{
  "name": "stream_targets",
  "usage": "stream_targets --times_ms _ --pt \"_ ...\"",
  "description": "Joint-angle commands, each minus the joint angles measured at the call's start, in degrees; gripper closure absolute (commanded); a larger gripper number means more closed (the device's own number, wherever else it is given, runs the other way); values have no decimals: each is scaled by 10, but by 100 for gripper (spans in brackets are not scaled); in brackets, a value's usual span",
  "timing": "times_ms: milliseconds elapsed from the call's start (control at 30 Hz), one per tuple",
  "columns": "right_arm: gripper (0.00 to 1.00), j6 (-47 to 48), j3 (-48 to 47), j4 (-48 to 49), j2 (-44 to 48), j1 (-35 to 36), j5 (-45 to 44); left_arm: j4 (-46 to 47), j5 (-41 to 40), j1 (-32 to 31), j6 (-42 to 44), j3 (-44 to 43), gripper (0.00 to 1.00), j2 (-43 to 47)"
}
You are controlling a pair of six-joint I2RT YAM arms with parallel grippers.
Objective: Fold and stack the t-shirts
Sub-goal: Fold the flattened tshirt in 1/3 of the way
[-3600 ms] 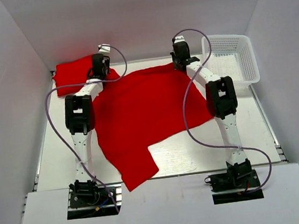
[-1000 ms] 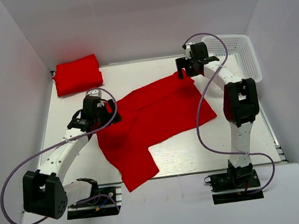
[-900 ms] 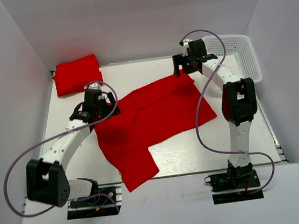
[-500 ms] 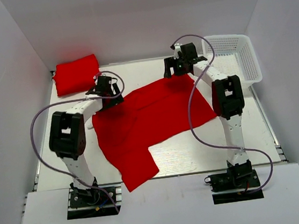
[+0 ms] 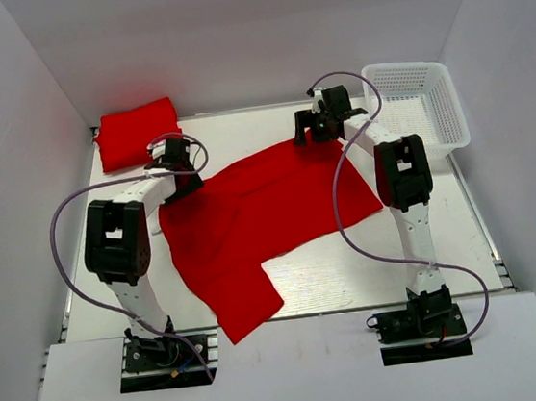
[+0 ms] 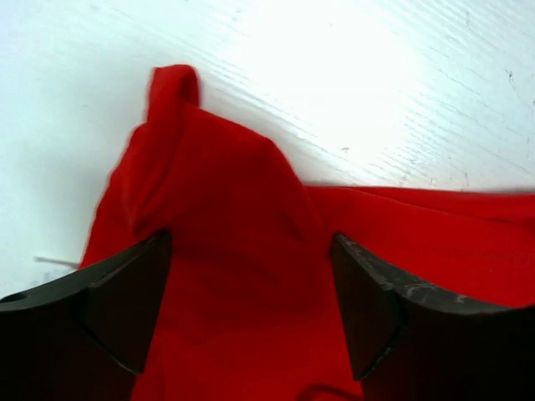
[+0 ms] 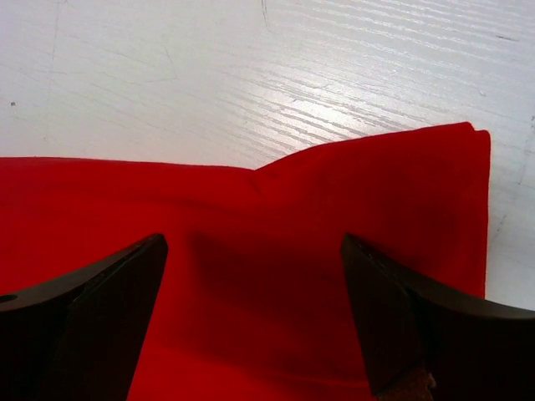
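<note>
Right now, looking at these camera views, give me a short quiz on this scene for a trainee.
1. True or false: the white basket holds no t-shirt.
2. Where does the folded t-shirt lie? A: far-left corner of the table. B: in the basket. C: at the table's near edge.
3. Name the edge of the spread t-shirt that the left gripper and right gripper straddle, jaws open.
Key: 1 true; 2 A; 3 the far edge.
</note>
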State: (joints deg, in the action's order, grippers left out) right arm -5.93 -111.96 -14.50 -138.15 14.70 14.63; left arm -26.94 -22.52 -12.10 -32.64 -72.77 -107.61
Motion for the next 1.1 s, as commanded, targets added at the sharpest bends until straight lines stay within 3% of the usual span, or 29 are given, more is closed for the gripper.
stream_targets --times_ms 0,200,300,500,733,767,800,900,933,1067 --pt "10 -7 -8 17 -5 -3 -11 1 -25 4 -12 19 12 82" --pt "10 -14 -4 16 -7 -2 -11 22 -35 9 -1 62 9 149" --pt "10 -10 -3 16 -5 -2 -15 31 -41 16 -1 74 14 149" --pt "10 -9 -4 11 -5 -4 -26 43 -52 36 -1 74 40 114" --pt "10 -9 -12 9 -13 -4 -29 84 -28 55 9 84 41 61" --pt "10 -9 -13 7 -15 -4 -30 106 -20 60 17 84 47 55" --pt "10 -11 -13 5 -17 -3 -35 112 -15 60 17 84 65 41" --pt "10 -15 -12 3 -19 -5 -49 103 -33 66 1 65 95 20" --pt "10 -17 -12 4 -19 -5 -52 98 -48 73 1 59 100 7" --pt "10 -40 -10 1 -18 -5 -85 90 -61 83 -20 42 100 -19"
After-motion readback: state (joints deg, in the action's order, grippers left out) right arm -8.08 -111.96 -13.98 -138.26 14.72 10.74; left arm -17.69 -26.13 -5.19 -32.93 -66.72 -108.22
